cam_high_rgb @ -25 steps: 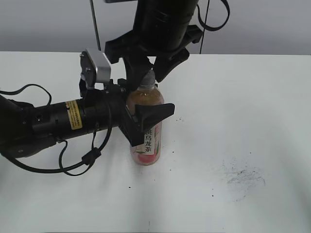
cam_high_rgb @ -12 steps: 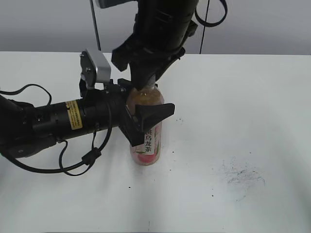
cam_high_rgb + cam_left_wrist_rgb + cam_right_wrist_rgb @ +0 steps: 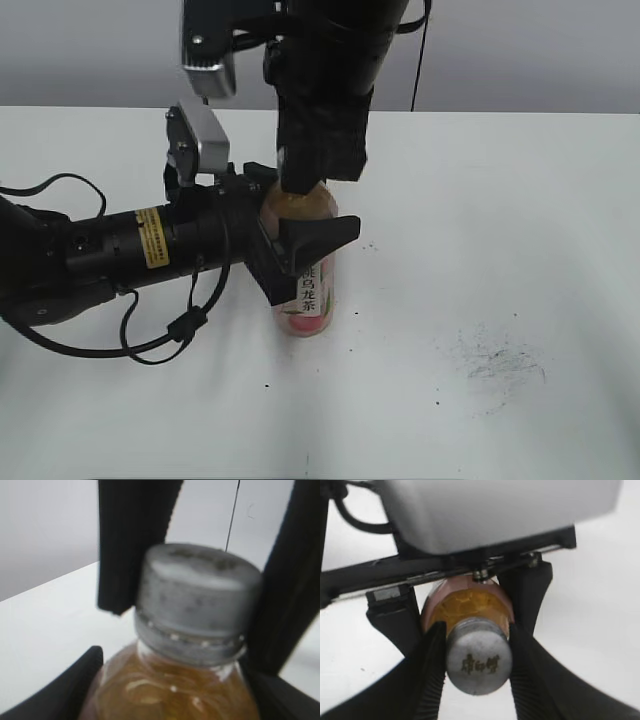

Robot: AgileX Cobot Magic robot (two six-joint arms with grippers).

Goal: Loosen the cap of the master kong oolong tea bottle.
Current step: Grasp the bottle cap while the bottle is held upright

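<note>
Bottle stands upright mid-table, left gripper clamped round its upper body. Right gripper comes from above, jaws pinched on both sides of the cap. Step in hand looks like twisting the cap w/ bottle kept steady; next prob. right gripper opens to let go. Bare table all round, edges well apart.

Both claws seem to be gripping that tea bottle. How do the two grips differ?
The left gripper comes in sideways and clasps the bottle around its body; the right gripper comes down from above and pinches only the cap. The left jaws stand wide apart, the right jaws narrower. Both are black and both are closed on something.
</note>
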